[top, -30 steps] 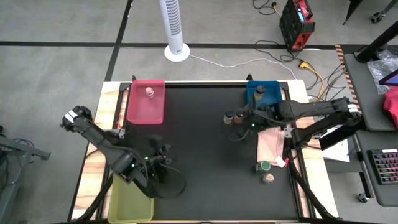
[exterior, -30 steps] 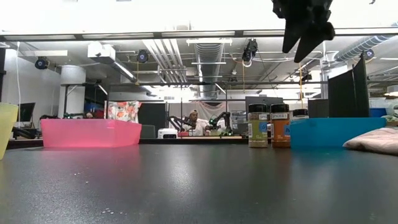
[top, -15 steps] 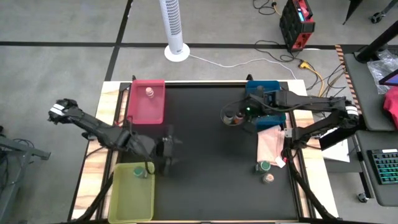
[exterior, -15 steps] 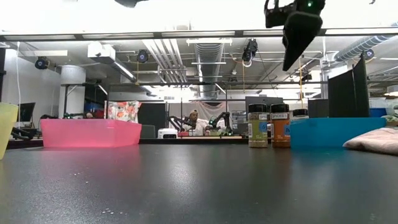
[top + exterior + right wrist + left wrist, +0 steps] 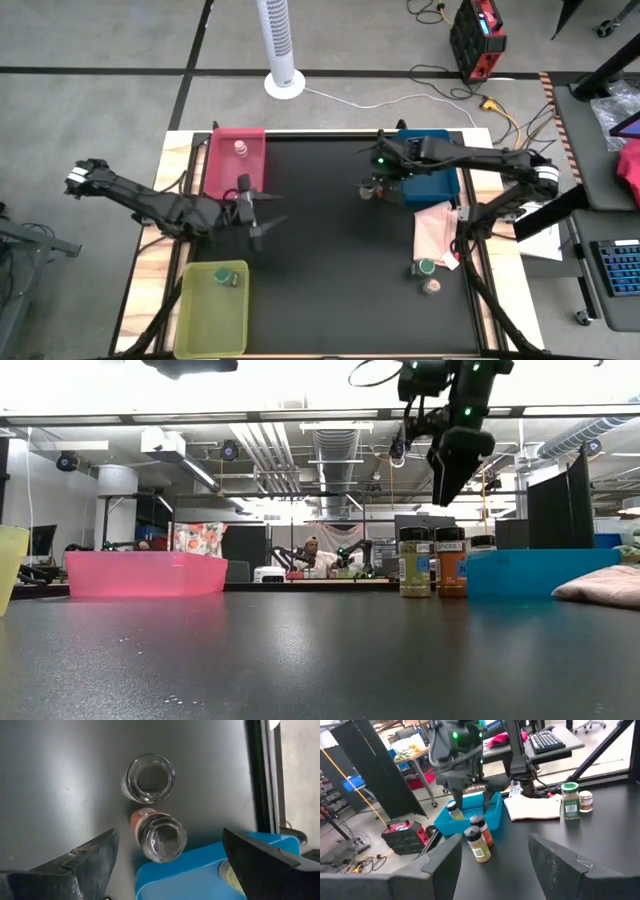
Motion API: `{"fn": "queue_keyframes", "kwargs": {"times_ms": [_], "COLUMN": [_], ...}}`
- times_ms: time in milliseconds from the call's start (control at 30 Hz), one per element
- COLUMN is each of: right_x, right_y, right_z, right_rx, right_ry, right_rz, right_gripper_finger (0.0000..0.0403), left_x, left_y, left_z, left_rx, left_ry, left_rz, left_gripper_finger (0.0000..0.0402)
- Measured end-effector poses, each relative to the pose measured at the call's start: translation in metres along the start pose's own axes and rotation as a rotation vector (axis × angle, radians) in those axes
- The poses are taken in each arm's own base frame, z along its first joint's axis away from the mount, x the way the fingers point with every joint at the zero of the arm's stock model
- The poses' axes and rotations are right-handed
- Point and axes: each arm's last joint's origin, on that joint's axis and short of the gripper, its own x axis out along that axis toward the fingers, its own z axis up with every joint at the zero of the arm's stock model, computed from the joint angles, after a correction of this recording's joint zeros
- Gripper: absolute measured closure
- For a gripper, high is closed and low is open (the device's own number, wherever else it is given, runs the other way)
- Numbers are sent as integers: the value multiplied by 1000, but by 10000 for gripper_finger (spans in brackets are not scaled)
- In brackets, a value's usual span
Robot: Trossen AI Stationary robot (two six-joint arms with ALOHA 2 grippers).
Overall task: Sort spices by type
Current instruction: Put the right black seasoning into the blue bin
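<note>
I see the right gripper (image 5: pixel 165 865) released, jaws wide, above two jars (image 5: pixel 150 779) beside the blue tray (image 5: pixel 210 870). Left gripper (image 5: pixel 495 865) released, mid-table.

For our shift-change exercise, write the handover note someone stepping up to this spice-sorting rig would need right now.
Right gripper: open, empty, above the two black-capped jars standing by the blue tray.
Left gripper: open, empty, over the mat between the pink tray and the yellow-green tray.
Done: one pink-topped jar in the pink tray, one green-lidded jar in the yellow-green tray, one jar in the blue tray.
Left: the two jars by the blue tray; a green-lidded jar and a brownish-topped jar beside the pink cloth.
</note>
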Motion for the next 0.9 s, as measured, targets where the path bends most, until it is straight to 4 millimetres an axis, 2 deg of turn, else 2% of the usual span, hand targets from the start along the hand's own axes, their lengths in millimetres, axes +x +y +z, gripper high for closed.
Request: {"fn": "queue_keyframes", "kwargs": {"times_ms": [267, 567, 900], "right_x": [20, 34, 47], "right_y": [-11, -28, -26], "right_z": [-7, -17, -25], "right_rx": [49, 116, 124], "right_ry": [60, 60, 59], "right_rz": [95, 92, 114], "right_gripper_finger": [53, 55, 59], "left_x": [-3, 3, 9], "left_y": [0, -7, -11], "left_z": [-10, -21, -20], "left_rx": [-75, -92, -105], "left_ry": [14, 47, 21], "left_rz": [-3, -22, -21], "left_gripper_finger": [190, 190, 190]}}
